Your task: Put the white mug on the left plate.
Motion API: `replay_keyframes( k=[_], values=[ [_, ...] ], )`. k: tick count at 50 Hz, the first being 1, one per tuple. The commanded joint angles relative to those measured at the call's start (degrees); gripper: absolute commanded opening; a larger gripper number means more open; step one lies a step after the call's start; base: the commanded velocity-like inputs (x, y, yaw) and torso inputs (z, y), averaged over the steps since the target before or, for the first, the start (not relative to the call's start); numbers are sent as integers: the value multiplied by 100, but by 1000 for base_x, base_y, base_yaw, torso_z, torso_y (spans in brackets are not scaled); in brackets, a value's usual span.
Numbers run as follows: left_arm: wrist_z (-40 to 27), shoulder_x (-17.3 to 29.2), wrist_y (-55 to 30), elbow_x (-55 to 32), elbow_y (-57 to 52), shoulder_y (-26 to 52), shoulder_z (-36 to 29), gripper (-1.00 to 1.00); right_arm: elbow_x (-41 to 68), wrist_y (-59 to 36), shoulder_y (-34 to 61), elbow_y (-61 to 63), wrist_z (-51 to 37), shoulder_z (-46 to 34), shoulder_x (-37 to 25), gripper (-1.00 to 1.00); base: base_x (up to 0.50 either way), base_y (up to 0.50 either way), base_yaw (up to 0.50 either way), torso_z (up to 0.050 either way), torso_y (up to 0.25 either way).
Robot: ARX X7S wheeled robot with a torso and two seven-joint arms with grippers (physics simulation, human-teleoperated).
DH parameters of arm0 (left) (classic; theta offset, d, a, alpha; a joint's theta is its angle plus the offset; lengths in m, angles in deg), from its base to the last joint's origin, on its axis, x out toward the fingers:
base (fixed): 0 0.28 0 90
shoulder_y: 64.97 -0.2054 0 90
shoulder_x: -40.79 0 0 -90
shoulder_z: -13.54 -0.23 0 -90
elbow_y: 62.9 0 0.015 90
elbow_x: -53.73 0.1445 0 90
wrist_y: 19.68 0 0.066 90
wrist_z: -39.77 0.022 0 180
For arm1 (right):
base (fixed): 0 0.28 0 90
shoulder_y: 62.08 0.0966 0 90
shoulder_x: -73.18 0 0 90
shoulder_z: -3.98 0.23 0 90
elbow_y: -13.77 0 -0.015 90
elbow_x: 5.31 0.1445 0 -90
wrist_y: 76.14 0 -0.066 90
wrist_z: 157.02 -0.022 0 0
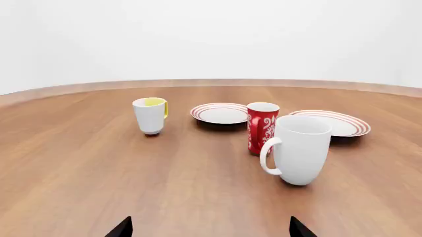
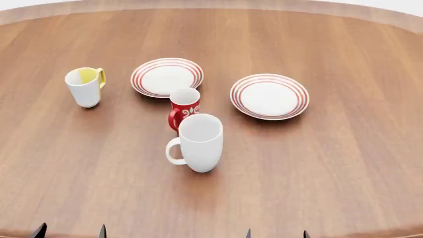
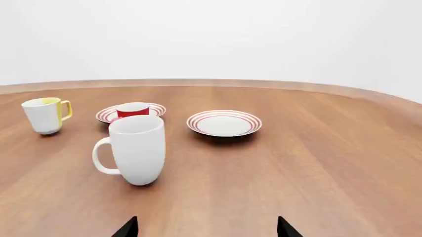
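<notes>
The tall all-white mug [image 2: 199,142] stands upright near the middle of the wooden table, handle to the left; it also shows in the left wrist view [image 1: 300,149] and the right wrist view [image 3: 135,149]. The left plate [image 2: 166,77], white with red rings, lies behind it, beyond the red mug; it also shows in the left wrist view [image 1: 220,113] and the right wrist view [image 3: 105,114]. My left gripper [image 2: 70,231] and right gripper [image 2: 276,233] are at the near table edge, both open and empty, well short of the mug. Only their fingertips show.
A red mug with white marks [image 2: 184,107] stands between the white mug and the left plate. A white mug with yellow inside [image 2: 84,87] stands at the left. The second ringed plate [image 2: 270,96] lies at the right. The round table's far rim [image 2: 198,4] curves behind.
</notes>
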State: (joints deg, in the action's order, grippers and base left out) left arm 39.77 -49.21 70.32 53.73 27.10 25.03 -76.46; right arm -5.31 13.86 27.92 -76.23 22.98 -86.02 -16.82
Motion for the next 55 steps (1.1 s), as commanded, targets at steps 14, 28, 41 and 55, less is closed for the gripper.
replay_keyframes(
  k=[14, 28, 41, 55],
  values=[
    [-214, 353, -151, -171, -85, 16, -419, 100, 216, -150, -74, 264, -192, -375, -373, 100, 0, 0, 0, 0, 0],
    [-80, 804, -1113, -41, -724, 519, -592, 100, 29, -1568, 216, 1524, 50, -585, -931, 100, 0, 0, 0, 0, 0],
    [-22, 953, -1376, -47, -914, 638, -703, 100, 16, -2057, 468, 1819, 61, -549, -1137, 100, 96, 0, 0, 0, 0],
    [-116, 986, -1307, -119, -931, 525, -690, 100, 10, -2037, 476, 1830, -2, -570, -1204, 100, 266, 0, 0, 0, 0]
  ],
)
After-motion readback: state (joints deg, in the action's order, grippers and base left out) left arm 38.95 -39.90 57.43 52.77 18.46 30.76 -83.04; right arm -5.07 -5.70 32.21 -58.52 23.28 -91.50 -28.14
